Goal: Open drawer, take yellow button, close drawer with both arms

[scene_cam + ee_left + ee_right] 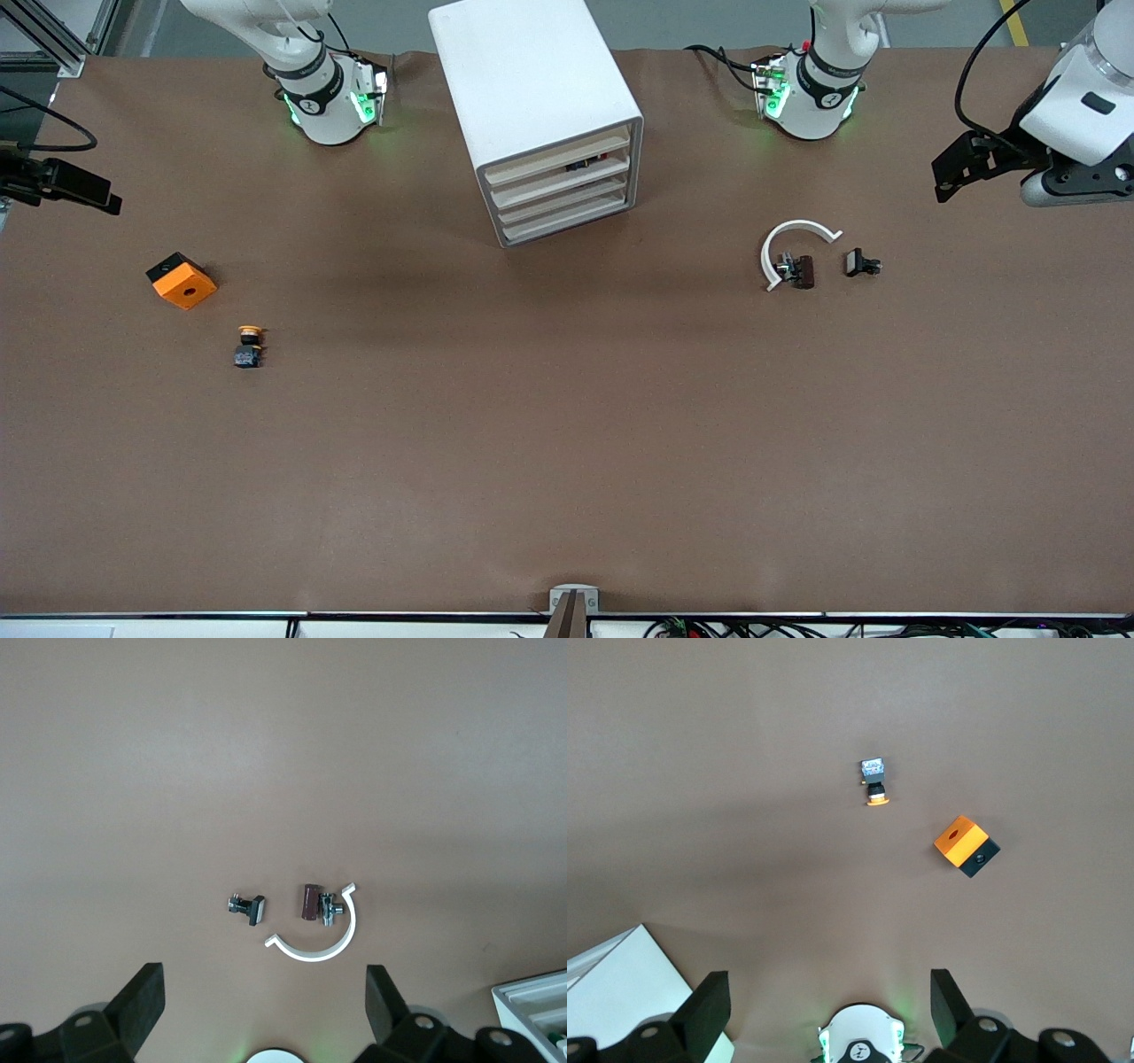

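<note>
The white cabinet [532,97] stands at the middle of the table near the arms' bases. Its four cream-fronted drawers [563,182] all sit pushed in. The button [250,346], black with a yellow-orange cap, lies on the bare table toward the right arm's end. It also shows in the right wrist view [875,784]. My right gripper [97,195] hangs open and empty over the table's edge at the right arm's end [830,992]. My left gripper [948,177] hangs open and empty over the left arm's end [266,992].
An orange square block [182,280] with a hole lies beside the button, farther from the front camera [967,846]. A white C-shaped ring [793,244] and two small dark clips [861,263] lie toward the left arm's end [319,939].
</note>
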